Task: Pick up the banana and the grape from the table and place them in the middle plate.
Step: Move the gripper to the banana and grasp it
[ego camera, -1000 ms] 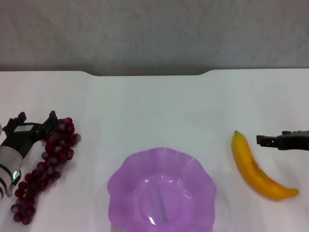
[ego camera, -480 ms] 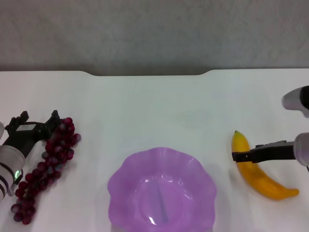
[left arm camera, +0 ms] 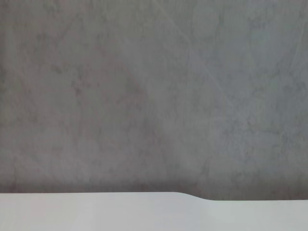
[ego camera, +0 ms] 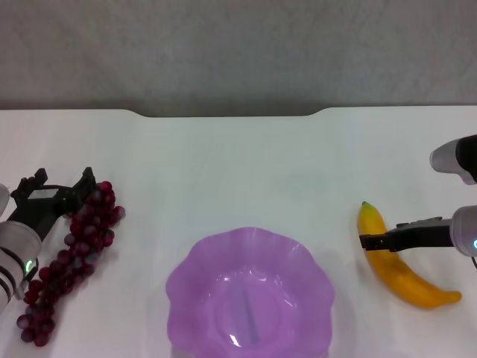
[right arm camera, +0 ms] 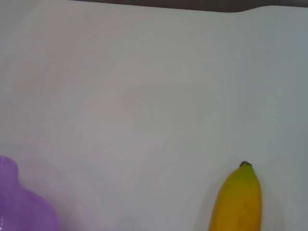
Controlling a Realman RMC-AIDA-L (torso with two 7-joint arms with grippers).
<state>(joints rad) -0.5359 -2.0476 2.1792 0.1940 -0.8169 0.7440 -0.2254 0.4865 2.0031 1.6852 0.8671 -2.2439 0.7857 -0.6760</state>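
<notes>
The banana (ego camera: 399,262) lies on the white table (ego camera: 238,164) at the right; its green-tipped end shows in the right wrist view (right arm camera: 238,202). My right gripper (ego camera: 384,234) is open and reaches in from the right, one dark finger (ego camera: 387,241) lying across the banana's upper half. The grape bunch (ego camera: 74,246) lies at the left. My left gripper (ego camera: 62,183) is open at the bunch's far end, one finger (ego camera: 83,186) well above the top grapes, and the bunch lies below its jaws. The purple scalloped middle plate (ego camera: 186,280) stands empty at the front centre.
The table's notched far edge (ego camera: 227,114) meets a grey wall (ego camera: 238,52), which fills the left wrist view (left arm camera: 154,96). The plate's rim shows in a corner of the right wrist view (right arm camera: 19,204).
My right gripper moved in from the right edge to over the banana's upper half, then held still. My left gripper crept slightly above the top of the grape bunch.
</notes>
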